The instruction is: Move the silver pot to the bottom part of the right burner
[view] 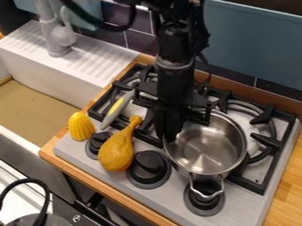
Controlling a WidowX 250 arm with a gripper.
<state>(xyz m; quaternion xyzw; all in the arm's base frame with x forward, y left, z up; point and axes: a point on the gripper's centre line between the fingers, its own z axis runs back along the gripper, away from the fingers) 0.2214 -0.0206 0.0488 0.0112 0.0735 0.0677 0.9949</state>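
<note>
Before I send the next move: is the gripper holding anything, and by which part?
Can't tell: the gripper is at the picture-left rim of the silver pot, but a hold isn't clear.

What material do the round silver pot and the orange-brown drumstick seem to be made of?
The round silver pot looks like polished stainless steel: its inside shows bright, mirror-like reflections. The orange-brown drumstick is probably moulded plastic with a slight sheen, judging by its fairly even colour and soft highlights, though rubber is possible.

Black, blocky arm [175, 46] with a seemingly greyish ring [175, 65] and looped black cable [99, 25].
</note>
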